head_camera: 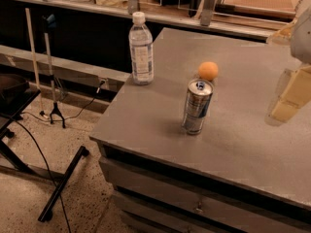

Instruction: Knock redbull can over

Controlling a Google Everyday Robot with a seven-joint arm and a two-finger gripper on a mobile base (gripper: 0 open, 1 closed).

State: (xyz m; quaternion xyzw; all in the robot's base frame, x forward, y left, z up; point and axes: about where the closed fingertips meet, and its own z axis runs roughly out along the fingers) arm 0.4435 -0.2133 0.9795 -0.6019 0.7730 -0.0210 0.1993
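Bare surface [243, 144] separates the gripper [287, 103], at the right edge, from the redbull can [197, 106]; an orange ball [208, 71] sits just behind the can.
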